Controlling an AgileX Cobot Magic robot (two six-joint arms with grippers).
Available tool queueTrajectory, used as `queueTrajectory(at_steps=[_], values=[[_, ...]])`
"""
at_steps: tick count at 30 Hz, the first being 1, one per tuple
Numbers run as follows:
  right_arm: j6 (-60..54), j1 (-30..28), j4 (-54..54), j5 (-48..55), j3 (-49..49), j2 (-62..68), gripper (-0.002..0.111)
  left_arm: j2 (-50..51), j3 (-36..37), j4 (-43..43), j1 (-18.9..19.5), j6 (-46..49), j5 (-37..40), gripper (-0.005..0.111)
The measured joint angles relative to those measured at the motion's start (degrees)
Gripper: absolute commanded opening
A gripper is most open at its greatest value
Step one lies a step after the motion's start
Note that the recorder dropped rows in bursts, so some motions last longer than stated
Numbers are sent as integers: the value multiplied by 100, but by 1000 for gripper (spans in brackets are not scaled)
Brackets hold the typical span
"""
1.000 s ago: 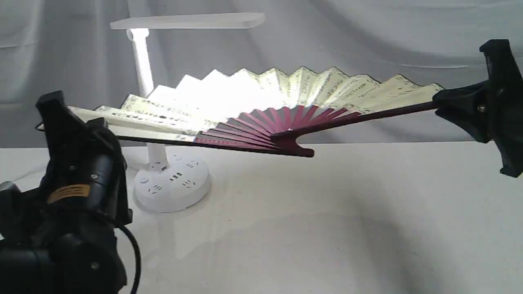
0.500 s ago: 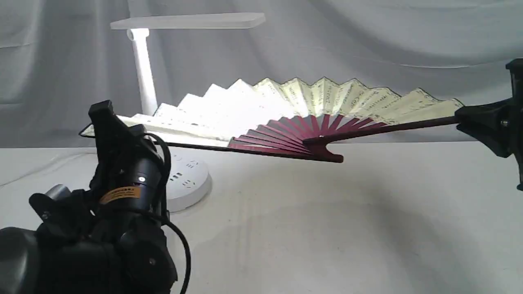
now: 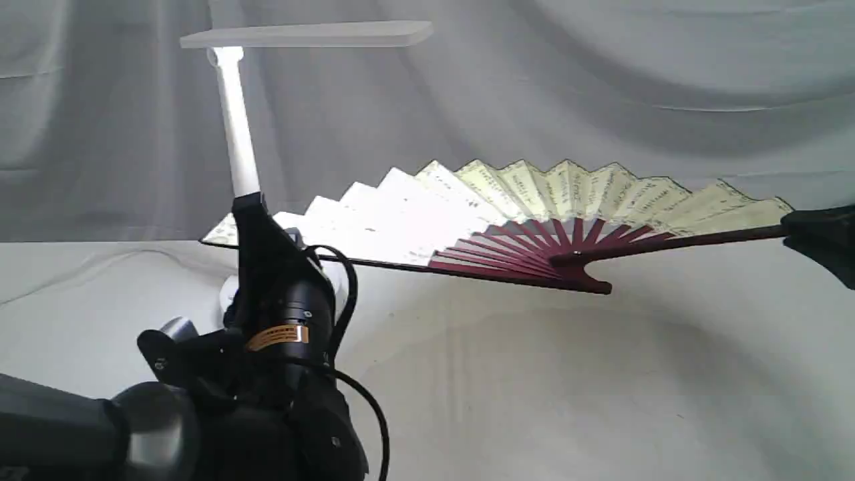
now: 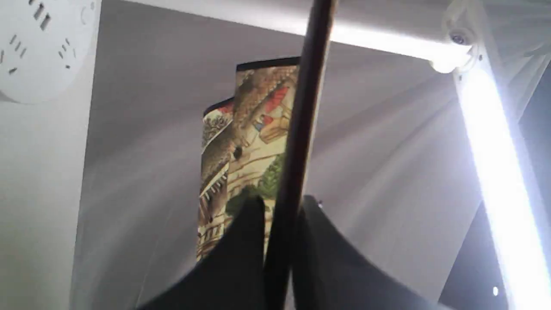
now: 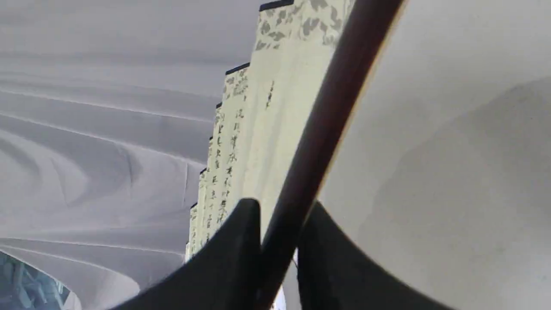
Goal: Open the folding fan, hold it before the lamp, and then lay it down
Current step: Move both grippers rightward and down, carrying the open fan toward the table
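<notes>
Both ends of the fan [image 3: 534, 200] are held; the left fingers [image 4: 241, 258] are clenched on one dark outer stick [image 4: 297, 129], and the right fingers [image 5: 232, 258] are clenched on the other (each wrist view shows the stick pinched in a narrow gap). The fan hangs spread wide and tilted nearly flat, clear above the table [image 3: 601, 387]; its left part sits under the head of the lamp [image 3: 234, 113], close to the white stem. Laying it down looks to be the step in hand, and several things could spoil that. If the arms drift apart, the paper, stretched to its full spread, could tear at a fold; if they close in, it would buckle; if one side drops faster, a stick may twist out of its grip, since only a narrow edge is pinched. The left arm works near the stem and could knock the lamp over; the hinge end hangs lowest and would likely touch the table first.
</notes>
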Motion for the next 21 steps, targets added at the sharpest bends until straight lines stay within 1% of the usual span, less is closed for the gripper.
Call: queueTrajectory(at_steps=[10,21], values=[[-17,-519,-278,122,0,281,0,662,-600,-47,-244,0,37,0],[-173,-596,-535,-30,0,696,0,1243,-775,-264,-415,-60,78,0]])
